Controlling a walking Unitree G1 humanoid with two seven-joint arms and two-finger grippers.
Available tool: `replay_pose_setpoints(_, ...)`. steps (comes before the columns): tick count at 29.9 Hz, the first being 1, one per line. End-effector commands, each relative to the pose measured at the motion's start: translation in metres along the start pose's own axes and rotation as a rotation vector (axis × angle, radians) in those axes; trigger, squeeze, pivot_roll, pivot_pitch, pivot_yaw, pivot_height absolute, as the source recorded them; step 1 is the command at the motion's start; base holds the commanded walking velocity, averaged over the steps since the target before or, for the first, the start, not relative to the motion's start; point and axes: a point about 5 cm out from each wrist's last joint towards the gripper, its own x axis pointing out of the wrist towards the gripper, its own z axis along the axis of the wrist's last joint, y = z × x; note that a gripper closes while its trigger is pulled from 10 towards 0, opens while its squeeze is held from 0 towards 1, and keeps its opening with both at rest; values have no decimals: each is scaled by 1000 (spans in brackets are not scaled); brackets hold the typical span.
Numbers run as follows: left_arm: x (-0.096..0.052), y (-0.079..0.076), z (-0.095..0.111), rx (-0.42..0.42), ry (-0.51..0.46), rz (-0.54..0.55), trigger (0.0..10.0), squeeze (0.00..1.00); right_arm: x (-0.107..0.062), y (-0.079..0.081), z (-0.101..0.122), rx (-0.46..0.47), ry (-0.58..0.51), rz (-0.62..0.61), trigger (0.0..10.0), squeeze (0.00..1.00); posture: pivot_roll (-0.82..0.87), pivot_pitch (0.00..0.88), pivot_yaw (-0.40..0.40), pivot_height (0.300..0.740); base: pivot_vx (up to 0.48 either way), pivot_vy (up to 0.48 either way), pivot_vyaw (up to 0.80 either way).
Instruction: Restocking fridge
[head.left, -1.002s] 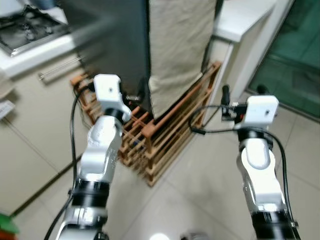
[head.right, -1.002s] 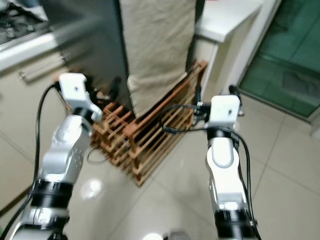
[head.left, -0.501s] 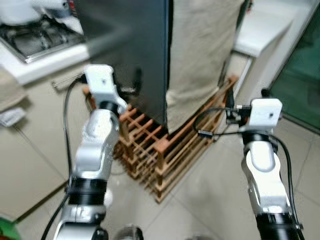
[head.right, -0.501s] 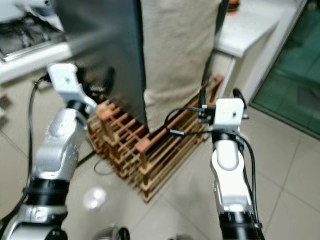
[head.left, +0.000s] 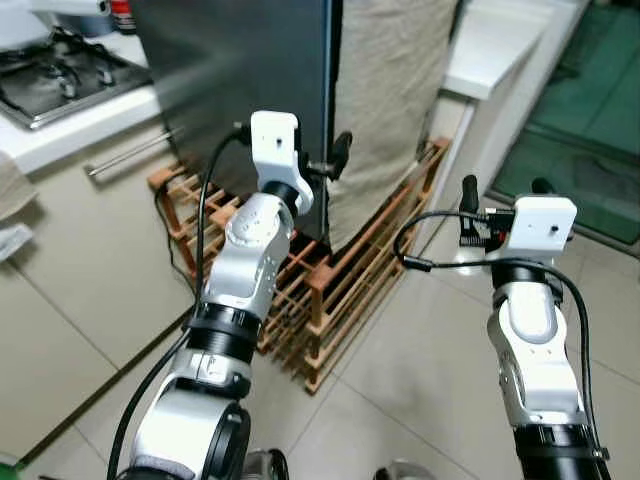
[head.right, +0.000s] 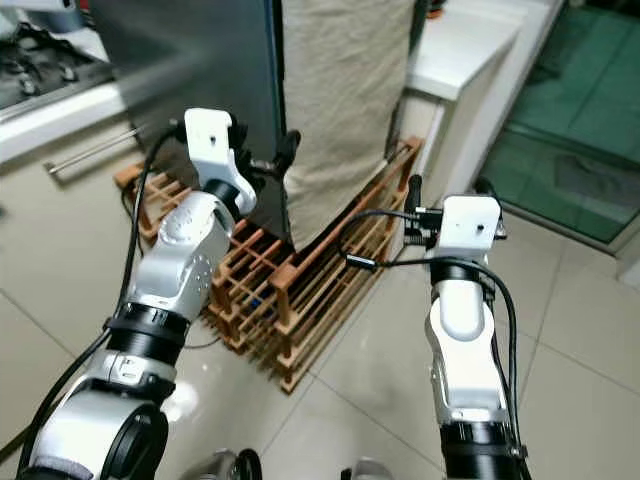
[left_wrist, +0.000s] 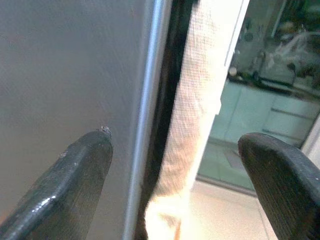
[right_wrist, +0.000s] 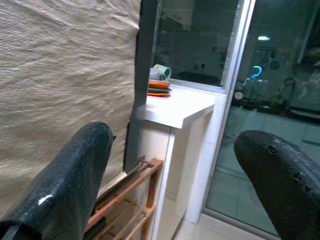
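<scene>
Raised left gripper (head.left: 322, 165), fingers spread wide either side of the dark grey steel fridge door (head.left: 240, 80) edge — likely lining up to pull it open | just beyond its tips, beige cloth (head.left: 390, 90) over a wooden slatted rack (head.left: 340, 270) | right gripper (head.left: 497, 190) parted, holding nothing — waiting clear of the door's swing.

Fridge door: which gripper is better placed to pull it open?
Probably left. The left gripper is open right at the fridge door edge; the right gripper hangs over the floor beside the wooden rack.
</scene>
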Motion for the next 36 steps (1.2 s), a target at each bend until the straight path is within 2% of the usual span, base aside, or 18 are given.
replay_pose_setpoints(1, 5, -1, 5, -18, -25, 1, 10000, 0, -1, -3, 2, -4, 4, -9, 10000, 498, -190, 92, 17, 732, 0, 0, 0)
replay_pose_setpoints(10, 12, -7, 2, -29, -29, -29, 10000, 0, -6, -5, 1, -10, 12, -14, 10000, 498, -199, 112, 18, 732, 0, 0, 0)
replay_pose_setpoints(16, 20, -10, 0, -4, -9, -37, 10000, 0, -12, -8, 1, -16, 24, -18, 10000, 498, -210, 128, 24, 732, 0, 0, 0)
replay_pose_setpoints(19, 17, -5, 4, 12, -32, -29, 10000, 0, -14, -10, 6, -18, 5, -28, 10000, 498, -214, 122, 32, 732, 0, 0, 0)
replay_pose_setpoints(21, 1, 6, 9, 0, -74, -24, 10000, 0, -20, -15, 23, -32, -51, -43, 10000, 498, -200, 118, 33, 732, 0, 0, 0)
replay_pose_setpoints(24, -47, 20, 19, 99, -176, -12, 10000, 0, -44, -22, 39, -47, -95, -66, 10000, 498, -183, 111, 35, 732, 0, 0, 0)
replay_pose_setpoints(27, -96, 33, 18, 266, -181, 42, 10000, 0, -76, -27, 32, -36, -48, -78, 10000, 494, -170, 100, 34, 732, 0, 0, 0)
replay_pose_setpoints(29, -120, 36, 7, 312, -137, 43, 10000, 0, -90, -26, 20, -38, 10, -70, 10000, 482, -162, 95, 36, 732, 0, 0, 0)
replay_pose_setpoints(31, -131, 41, -1, 299, -112, 78, 10000, 0, -95, -26, 12, -35, 36, -64, 10000, 478, -158, 88, 38, 732, 0, 0, 0)
replay_pose_setpoints(32, -131, 41, -1, 299, -112, 78, 10000, 0, -95, -26, 12, -35, 36, -64, 10000, 478, -158, 88, 38, 732, 0, 0, 0)
replay_pose_setpoints(33, -131, 45, -2, 286, -115, 127, 10000, 0, -94, -24, 9, -35, 33, -57, 10000, 471, -157, 81, 35, 732, 0, 0, 0)
replay_pose_setpoints(35, -124, 52, 7, 239, -199, 243, 10000, 0, -88, -21, 6, -60, 1, -27, 10000, 467, -161, 71, 30, 732, 0, 0, 0)
replay_pose_setpoints(36, -118, 53, 10, 225, -228, 265, 10000, 0, -83, -19, 6, -75, -17, -18, 10000, 451, -163, 66, 28, 732, 0, 0, 0)
